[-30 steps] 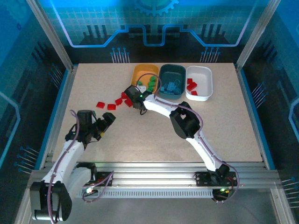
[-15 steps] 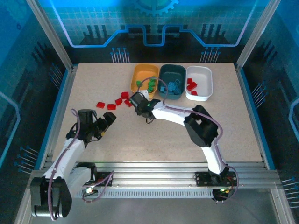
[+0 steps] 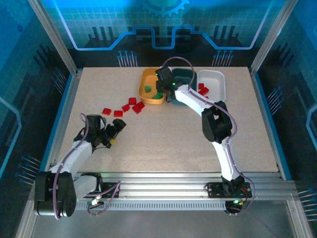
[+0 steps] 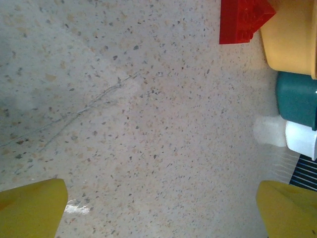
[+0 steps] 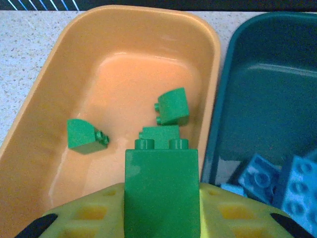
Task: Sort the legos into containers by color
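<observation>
The table [image 3: 163, 144] lay bare beneath the left gripper [image 4: 161, 210], its jaws wide apart, with a red brick [image 4: 242, 20] well ahead. Under the right gripper [image 3: 165, 79] sat the orange-yellow bin [image 5: 129, 84], the teal bin [image 5: 257, 74] just rightward. That gripper was clamped on a green brick [image 5: 162, 188] above three loose green bricks [image 5: 173, 106].

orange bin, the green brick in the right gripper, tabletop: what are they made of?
Orange bin: looks like moulded plastic, semi-gloss; soft highlights on its floor and rounded walls.
Green brick: hard plastic, smooth and slightly shiny, with moulded studs on top.
Tabletop: speckled beige, matte, faintly scratched; probably laminate or a stone-look composite, cannot tell which.
</observation>
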